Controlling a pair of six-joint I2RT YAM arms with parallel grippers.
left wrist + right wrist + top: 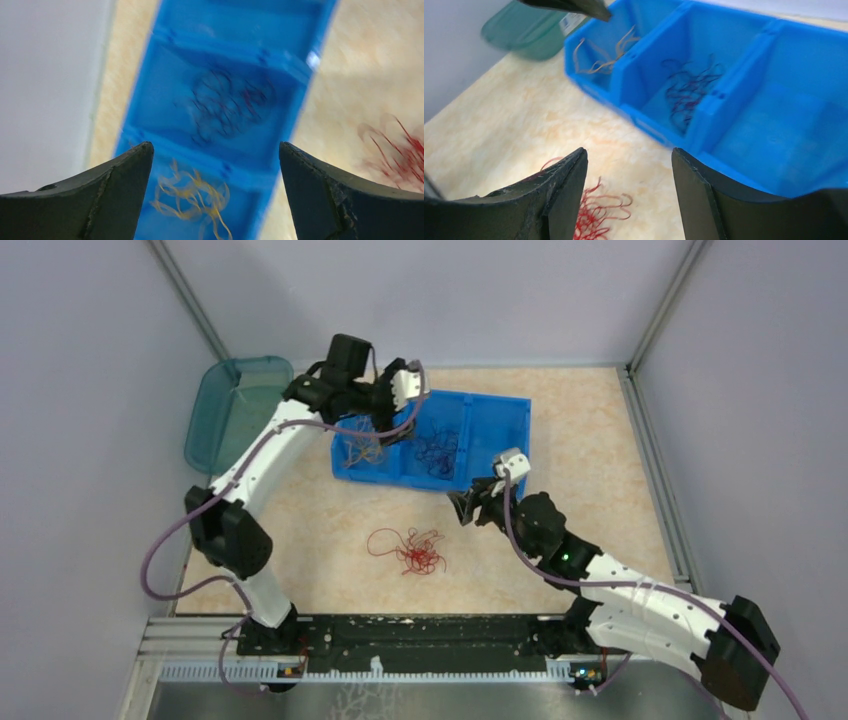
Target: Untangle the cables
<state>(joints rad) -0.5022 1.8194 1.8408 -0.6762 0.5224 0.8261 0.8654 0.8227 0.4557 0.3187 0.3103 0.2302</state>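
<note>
Sorting step: your left jaws spread, empty, over orange-yellow curly wires [192,200] in blue plastic tray [165,90]; right jaws parted, empty. Next: pinch red wire tangle [415,552] on worktop [600,440].

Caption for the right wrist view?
Right fingers open; red cables on table; orange cables, dark cables in separate blue bin compartments.

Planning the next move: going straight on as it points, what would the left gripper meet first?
Probably the dark cables in the middle compartment of the blue tray, ahead of the open left gripper; depth is unclear.
</note>
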